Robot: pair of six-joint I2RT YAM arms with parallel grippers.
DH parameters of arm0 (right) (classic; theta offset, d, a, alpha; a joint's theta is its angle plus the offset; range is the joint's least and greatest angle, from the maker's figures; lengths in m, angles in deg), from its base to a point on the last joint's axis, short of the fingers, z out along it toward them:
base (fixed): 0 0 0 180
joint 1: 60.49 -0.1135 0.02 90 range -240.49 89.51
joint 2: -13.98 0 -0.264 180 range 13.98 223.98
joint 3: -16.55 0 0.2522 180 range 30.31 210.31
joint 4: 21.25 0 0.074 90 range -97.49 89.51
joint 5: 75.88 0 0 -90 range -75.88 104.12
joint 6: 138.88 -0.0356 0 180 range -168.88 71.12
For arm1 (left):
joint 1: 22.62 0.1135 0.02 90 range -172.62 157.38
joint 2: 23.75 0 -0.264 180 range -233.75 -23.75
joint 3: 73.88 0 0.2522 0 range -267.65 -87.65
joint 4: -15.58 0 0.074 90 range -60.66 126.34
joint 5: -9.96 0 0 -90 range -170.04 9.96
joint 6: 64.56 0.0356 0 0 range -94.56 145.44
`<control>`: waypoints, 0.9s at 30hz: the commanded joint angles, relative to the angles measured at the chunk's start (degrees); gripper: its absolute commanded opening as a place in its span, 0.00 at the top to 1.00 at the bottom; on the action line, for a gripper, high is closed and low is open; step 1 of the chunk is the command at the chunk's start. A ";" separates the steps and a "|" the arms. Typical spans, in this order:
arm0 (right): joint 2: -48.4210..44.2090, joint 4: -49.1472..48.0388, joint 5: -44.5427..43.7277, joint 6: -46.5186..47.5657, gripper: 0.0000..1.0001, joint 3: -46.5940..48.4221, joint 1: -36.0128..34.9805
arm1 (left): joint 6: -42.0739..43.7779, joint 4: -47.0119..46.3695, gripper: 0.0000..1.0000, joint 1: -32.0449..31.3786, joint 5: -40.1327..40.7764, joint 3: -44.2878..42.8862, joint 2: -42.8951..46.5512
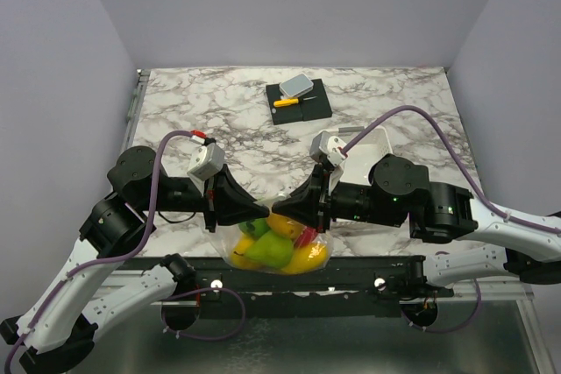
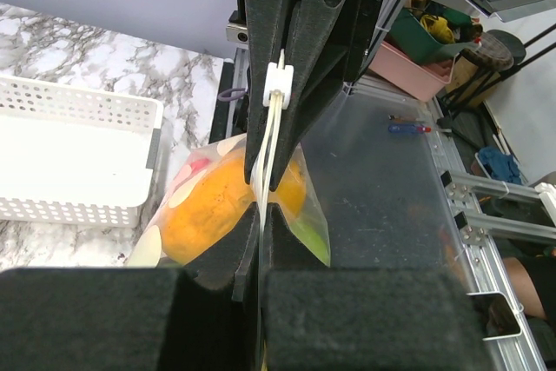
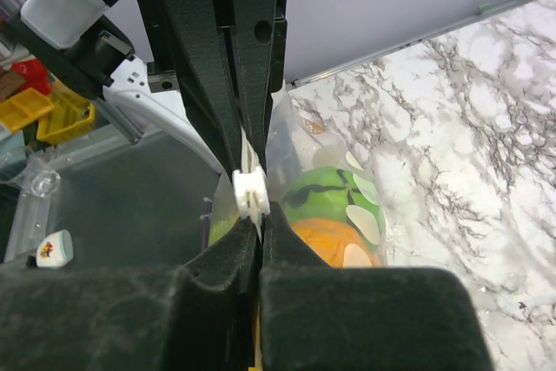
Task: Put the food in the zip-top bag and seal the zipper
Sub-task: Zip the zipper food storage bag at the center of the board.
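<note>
The zip-top bag (image 1: 279, 250) hangs at the table's near edge, holding the food (image 1: 272, 251): green, yellow, orange and red toy fruits. My left gripper (image 1: 261, 212) and right gripper (image 1: 287, 209) meet tip to tip above it, both shut on the zipper. In the left wrist view my left gripper (image 2: 261, 241) pinches the pale zipper (image 2: 272, 141) below its white slider (image 2: 278, 84), with an orange fruit (image 2: 217, 206) in the bag (image 2: 165, 232). In the right wrist view my right gripper (image 3: 259, 245) grips the strip just below the slider (image 3: 249, 193); a green fruit (image 3: 326, 197) shows inside.
A white slatted basket (image 1: 375, 142) stands behind the right arm and shows in the left wrist view (image 2: 69, 110). A dark cutting board (image 1: 302, 102) with a yellow-handled knife (image 1: 285, 102) lies at the back. The metal frame rail (image 1: 298, 273) runs under the bag.
</note>
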 commanded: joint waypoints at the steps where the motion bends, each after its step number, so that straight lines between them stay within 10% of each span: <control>1: 0.56 -1.26 1.31 0.04 0.99 0.75 -0.39 | -0.63 -2.79 1.00 -0.19 -1.27 -0.44 0.54; 7: 1.06 0.15 1.87 -0.07 0.99 1.78 -0.40 | -0.58 -2.79 1.00 -0.21 -0.11 0.33 0.94; 16: 2.47 4.06 4.07 0.00 0.99 3.68 -0.38 | 0.44 -2.72 0.60 -0.17 1.72 -0.34 0.14; 27: 3.77 6.79 4.16 -1.55 0.99 3.59 -0.37 | 0.84 -3.39 0.47 -0.22 0.52 -2.21 -1.98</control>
